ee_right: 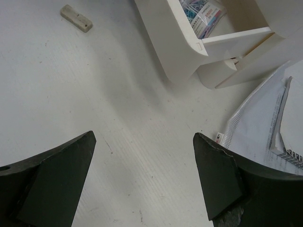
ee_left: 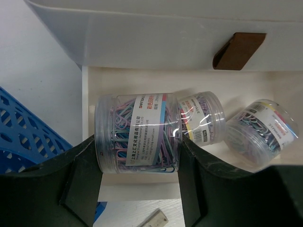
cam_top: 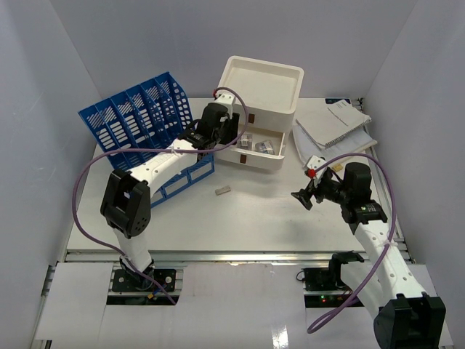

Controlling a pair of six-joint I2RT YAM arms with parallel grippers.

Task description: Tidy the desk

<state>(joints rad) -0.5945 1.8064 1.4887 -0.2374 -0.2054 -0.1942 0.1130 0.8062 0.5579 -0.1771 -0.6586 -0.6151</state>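
Nearest to the overhead camera are the arm bases [cam_top: 134, 278], at the near edge of the desk [cam_top: 247, 225] — the wide white top that carries everything and reaches back to the far wall. The landmark on it is the cream drawer box [cam_top: 263, 91] at the back, with one drawer pulled out. A blue file rack [cam_top: 138, 120] is to the left of the drawer box and notebooks [cam_top: 338, 127] lie to the right of it. In front of it, on bare desk, lies a small pale block [cam_top: 223, 190]. The left gripper [cam_top: 234, 138] is at the open drawer; the right gripper [cam_top: 301, 198] hangs to the front-right of the drawer box.

From the left wrist, the black fingers [ee_left: 78, 179] are clenched on the two flat ends of a clear jar of coloured paper clips [ee_left: 137, 132], over the open drawer. Whether it rests on the drawer floor I cannot tell. Two more jars [ee_left: 201, 118] lie inside, just beside it.

From the right wrist, the jaws stand wide and hold nothing, with bare desk under them; the block and the drawer box are further ahead.

The desk itself, I judge, is heavy, stiff and fixed — there is nothing on it to take hold of. Its surface looks smooth, so small things may slide when pushed; better to grip each one by its sides.
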